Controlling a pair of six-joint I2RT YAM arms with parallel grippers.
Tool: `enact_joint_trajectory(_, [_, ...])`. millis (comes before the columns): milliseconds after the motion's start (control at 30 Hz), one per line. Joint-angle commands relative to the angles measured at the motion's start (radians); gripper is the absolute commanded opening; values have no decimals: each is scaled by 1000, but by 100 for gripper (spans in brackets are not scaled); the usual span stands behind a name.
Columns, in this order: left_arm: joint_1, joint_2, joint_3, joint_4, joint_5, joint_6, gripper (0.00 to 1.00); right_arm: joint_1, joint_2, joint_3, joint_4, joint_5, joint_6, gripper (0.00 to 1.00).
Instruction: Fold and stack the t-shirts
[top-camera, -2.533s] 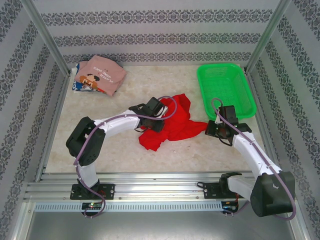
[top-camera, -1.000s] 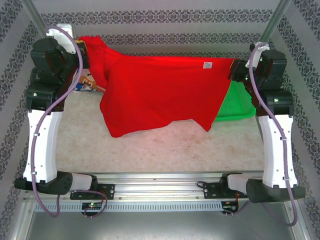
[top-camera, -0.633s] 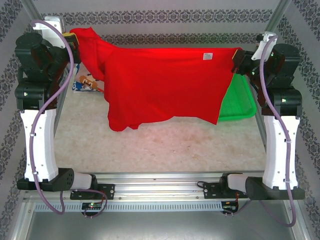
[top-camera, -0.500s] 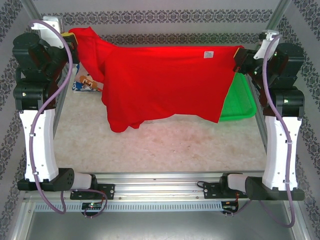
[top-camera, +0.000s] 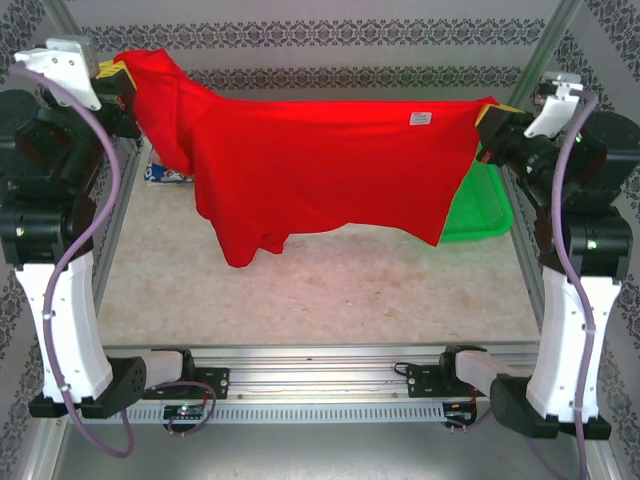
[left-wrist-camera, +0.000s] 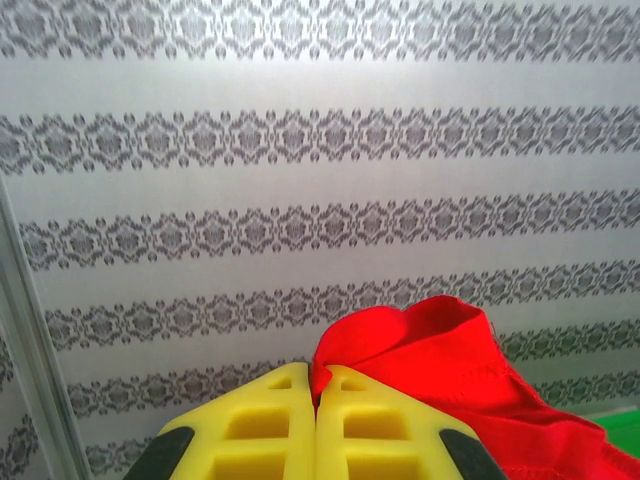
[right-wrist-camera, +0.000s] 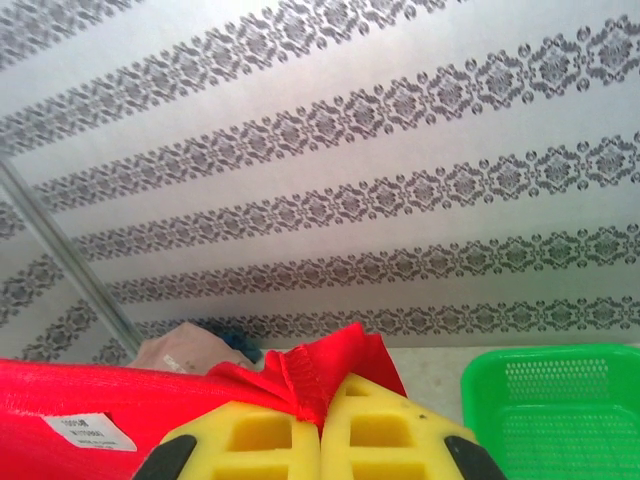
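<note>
The bright red t-shirt (top-camera: 320, 165) hangs spread out in the air above the table, its white neck label (top-camera: 419, 119) near the upper right. My left gripper (top-camera: 112, 76) is shut on its upper left corner, the red cloth (left-wrist-camera: 430, 350) bunched between the yellow fingertips (left-wrist-camera: 290, 385). At the upper right corner my right gripper (top-camera: 490, 115) is shut on a hemmed fold (right-wrist-camera: 315, 385). The shirt's lower edge dangles free over the table. Behind it, at the back left, the folded dusty-pink t-shirt (right-wrist-camera: 180, 350) lies with a white-blue one (top-camera: 160, 176) peeking out beneath.
The green mesh basket (top-camera: 482, 212) stands at the back right, partly behind the red cloth, and also shows as a green basket (right-wrist-camera: 560, 400) below my right gripper. Patterned walls and metal posts (top-camera: 545, 45) close the space. The marble tabletop (top-camera: 330, 300) lies below.
Both arms lifted the red shirt off the table and raised it. Over the last second the grippers moved further apart and outward, pulling the shirt's top edge taut.
</note>
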Motion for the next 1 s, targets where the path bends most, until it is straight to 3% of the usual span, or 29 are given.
enact_joint_trajectory(0, [16,-48,42,72,8,-14,0,-13,-48,-8,8,-35,27,0])
enact_joint_trajectory(467, [16,-55,148,13,7,-9,0,-13,-163,-7,-136,-90,62,0])
enact_joint_trajectory(767, [16,-44,315,-9,37,-35,0,-13,-196,33,-119,-182,120,0])
enact_joint_trajectory(967, [15,-85,321,-12,32,-30,0,-13,-208,87,-145,-218,147,0])
